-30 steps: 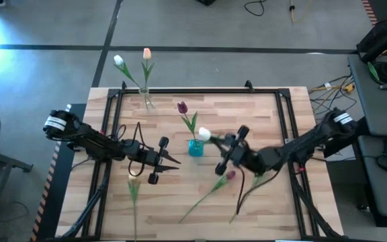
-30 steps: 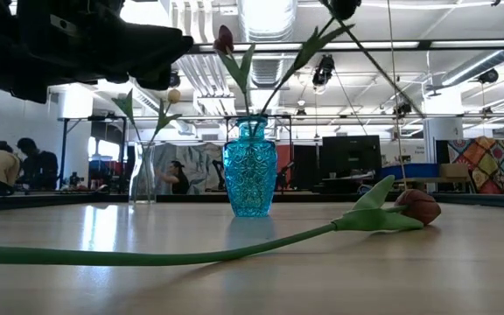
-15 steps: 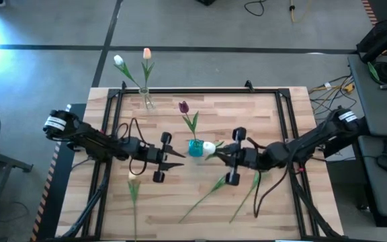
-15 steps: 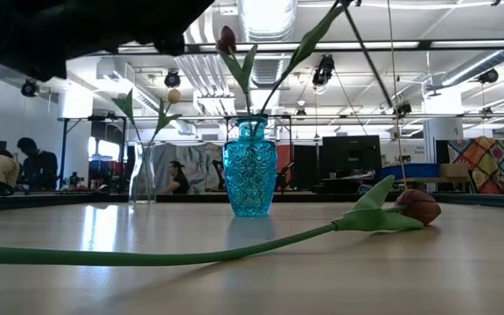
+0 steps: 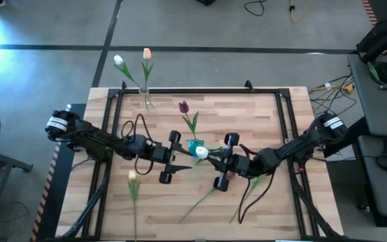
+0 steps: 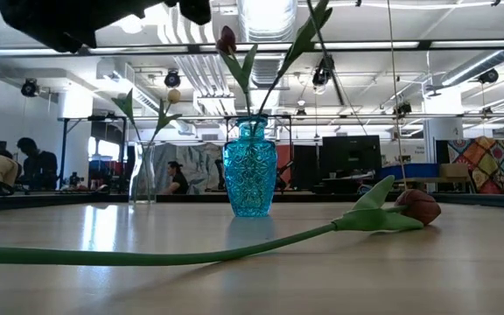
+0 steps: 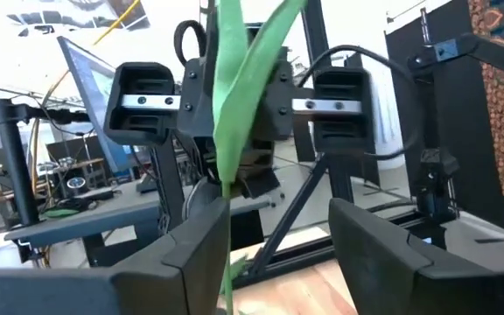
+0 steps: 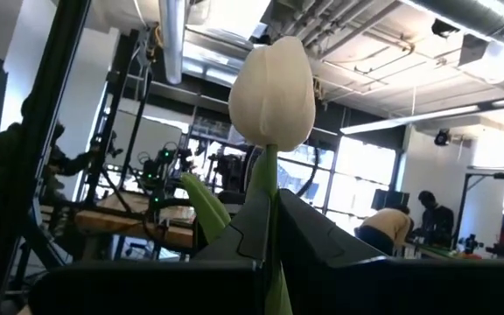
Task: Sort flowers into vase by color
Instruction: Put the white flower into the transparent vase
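Note:
My right gripper (image 5: 215, 158) is shut on a white tulip; its head (image 5: 200, 153) hovers just near-side of the blue vase (image 5: 195, 144). In the low view its stem (image 6: 289, 70) slants down to the vase mouth beside a dark purple tulip (image 6: 226, 39) standing in that vase. My left gripper (image 5: 184, 163) is open just left of the vase. In the left wrist view the held tulip's leaf (image 7: 239, 87) stands between its fingers; touching or not, I cannot tell. A clear vase (image 5: 146, 101) holds a white and a peach tulip. My right gripper pinches the white tulip's stem (image 8: 269, 197) between its two fingers, a little below the head (image 8: 271, 79). The fingers come level from the table's right. The tulip is lifted off the table and stands steeply, head up, its lower stem reaching to the blue vase's mouth (image 6: 250, 122).
A cream tulip (image 5: 133, 177) lies at the near left, its stem pointing at the near edge. A maroon tulip (image 6: 418, 206) lies near the right gripper with its long stem (image 6: 147, 255) across the table. Another green stem (image 5: 242, 205) lies at the near right. People stand beyond the table.
My right gripper has moved left and slightly nearer, toward the blue vase, turning about its wrist. The white tulip's head came over from the vase's far right to its near side, and its stem has tipped more upright. My left gripper has moved right, toward the vase.

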Robot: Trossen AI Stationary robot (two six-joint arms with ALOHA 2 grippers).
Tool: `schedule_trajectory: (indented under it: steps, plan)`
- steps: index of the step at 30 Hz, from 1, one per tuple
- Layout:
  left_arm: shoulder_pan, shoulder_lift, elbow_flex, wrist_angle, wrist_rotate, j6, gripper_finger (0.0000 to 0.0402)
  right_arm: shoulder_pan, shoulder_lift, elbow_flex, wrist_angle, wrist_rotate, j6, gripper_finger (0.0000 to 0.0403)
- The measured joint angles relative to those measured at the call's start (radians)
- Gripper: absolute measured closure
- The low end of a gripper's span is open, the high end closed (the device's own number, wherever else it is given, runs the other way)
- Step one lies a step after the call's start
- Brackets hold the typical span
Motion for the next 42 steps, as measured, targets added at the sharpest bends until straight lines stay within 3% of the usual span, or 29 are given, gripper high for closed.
schedule_trajectory:
  steps: [8, 21, 27, 34, 42]
  plan:
    - [0.000, 0.089, 0.110, 0.001, -0.036, 0.021, 0.0220, 0.000, 0.057, 0.063, -0.002, 0.000, -0.036, 0.0391]
    - [0.002, 0.113, 0.184, -0.047, -0.050, 0.025, 0.0240, 0.000, 0.064, 0.068, 0.002, 0.000, -0.033, 0.0391]
    - [0.005, 0.113, 0.191, -0.056, -0.050, 0.025, 0.0284, -0.001, 0.064, 0.069, 0.003, 0.000, -0.032, 0.0391]
    - [0.007, 0.113, 0.184, -0.048, -0.052, 0.025, 0.0387, -0.001, 0.066, 0.069, 0.002, 0.002, -0.028, 0.0390]
    - [0.024, 0.105, 0.162, -0.063, -0.089, 0.025, 0.0397, 0.000, 0.043, 0.087, -0.107, 0.173, -0.058, 0.0383]
